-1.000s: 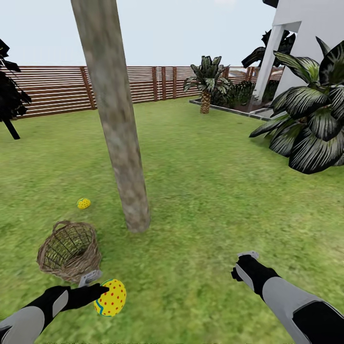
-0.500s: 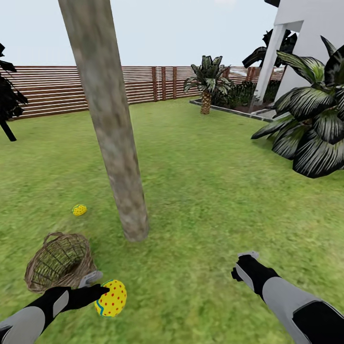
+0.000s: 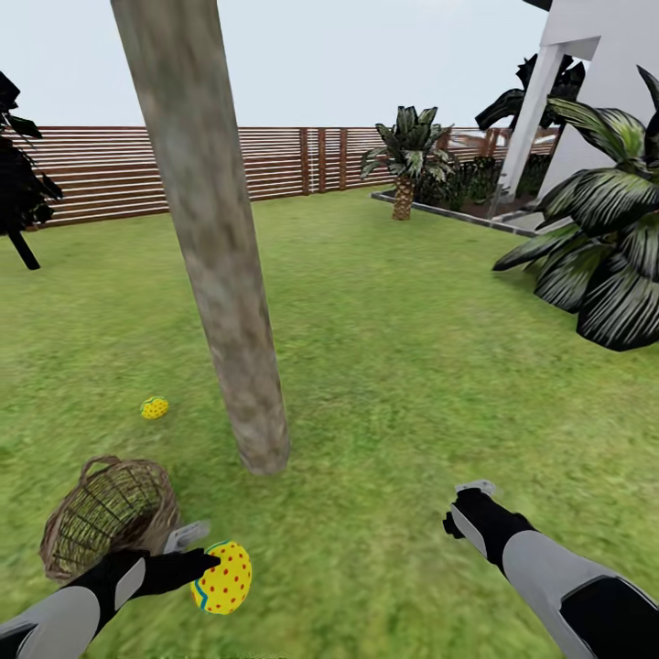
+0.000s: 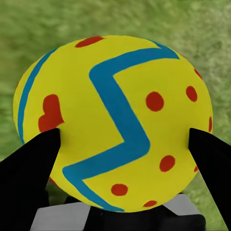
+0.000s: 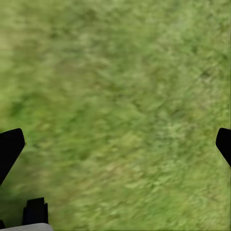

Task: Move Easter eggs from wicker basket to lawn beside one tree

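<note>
While tipped, the wicker basket (image 3: 108, 517) holds nothing visible.

Head cam overlooks lawn (image 3: 412, 366); wrist cams close-up.

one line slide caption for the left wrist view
Left gripper clamps a yellow Easter egg with red dots and a blue zigzag band above blurred green lawn.
</note>
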Available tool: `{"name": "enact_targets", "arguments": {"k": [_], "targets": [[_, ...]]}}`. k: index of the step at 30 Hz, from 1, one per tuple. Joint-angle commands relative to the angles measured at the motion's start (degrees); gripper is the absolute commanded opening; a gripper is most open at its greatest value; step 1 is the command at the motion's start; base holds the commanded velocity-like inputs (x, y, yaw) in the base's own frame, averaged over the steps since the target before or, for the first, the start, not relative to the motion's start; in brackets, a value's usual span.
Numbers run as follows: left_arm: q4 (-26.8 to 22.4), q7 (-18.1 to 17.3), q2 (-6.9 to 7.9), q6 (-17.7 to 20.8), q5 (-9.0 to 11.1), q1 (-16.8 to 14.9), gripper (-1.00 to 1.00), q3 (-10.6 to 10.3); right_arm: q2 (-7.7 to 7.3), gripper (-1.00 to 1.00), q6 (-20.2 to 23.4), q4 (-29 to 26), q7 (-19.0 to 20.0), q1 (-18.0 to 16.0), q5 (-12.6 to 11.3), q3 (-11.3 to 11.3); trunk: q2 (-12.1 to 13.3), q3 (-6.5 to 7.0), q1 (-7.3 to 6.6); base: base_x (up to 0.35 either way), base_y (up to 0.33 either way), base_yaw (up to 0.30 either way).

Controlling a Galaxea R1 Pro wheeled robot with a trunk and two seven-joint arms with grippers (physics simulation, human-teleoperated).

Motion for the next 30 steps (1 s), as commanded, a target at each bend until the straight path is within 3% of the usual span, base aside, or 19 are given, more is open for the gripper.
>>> {"name": "enact_targets", "arguments": {"k": [1,7,13,20,30], "targets": [[-0.1,-0.2,-0.02,0.4,-0.6,0.0,-1.0,0.5,-0.06,1.0,0.3,-0.2,-0.4,0.0,-0.6,0.4,0.0,-0.06,0.0,0.001,0.0,0.254],[-0.1,-0.2,-0.32,0.4,-0.6,0.0,-1.0,0.5,0.02,1.0,0.3,-0.2,-0.4,0.0,-0.6,0.4,0.0,-0.06,0.0,0.0,0.0,0.25],[-0.1,-0.5,-0.23,0.3,-0.5,0.0,-1.0,0.6,-0.07,1.0,0.3,-0.2,-0.3,0.0,-0.6,0.4,0.0,-0.06,0.0,0.0,-0.047,0.025],[-0.1,-0.4,-0.14,0.3,-0.5,0.0,-1.0,0.6,-0.07,1.0,0.3,-0.2,-0.4,0.0,-0.6,0.4,0.0,-0.06,0.0,0.0,-0.31,0.001],[-0.1,-0.5,-0.19,0.3,-0.5,0.0,-1.0,0.6,0.0,1.0,0.3,-0.2,-0.4,0.0,-0.6,0.5,0.0,-0.12,0.0,0.0,-0.348,0.215]]}}
